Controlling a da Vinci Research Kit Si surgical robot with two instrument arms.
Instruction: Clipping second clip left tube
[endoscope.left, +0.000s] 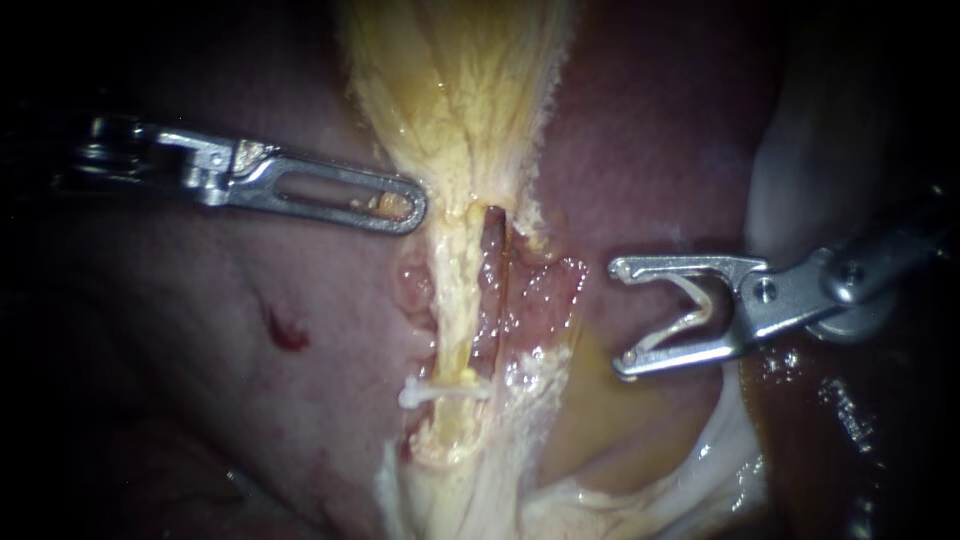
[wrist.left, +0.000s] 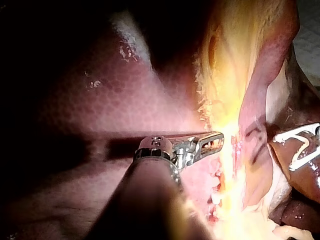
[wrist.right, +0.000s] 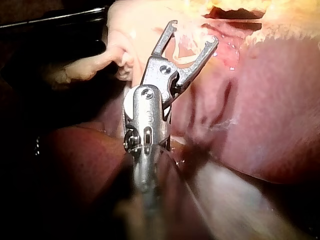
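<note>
right instrument (endoscope.left: 618, 317) jaws wide, cradling a white clip (endoscope.left: 690, 312); left instrument (endoscope.left: 414, 208) jaws closed together

At the frame's left, the left instrument (endoscope.left: 400, 208) is showing smooth, bright metal. The right instrument (endoscope.left: 618, 318) is gleaming likewise, carrying a white, plastic-looking clip (endoscope.left: 690, 312). The liver (endoscope.left: 180, 330) is glistening wet and smooth, and the yellowish tissue (endoscope.left: 460, 90) at top centre is looking fibrous.
</note>
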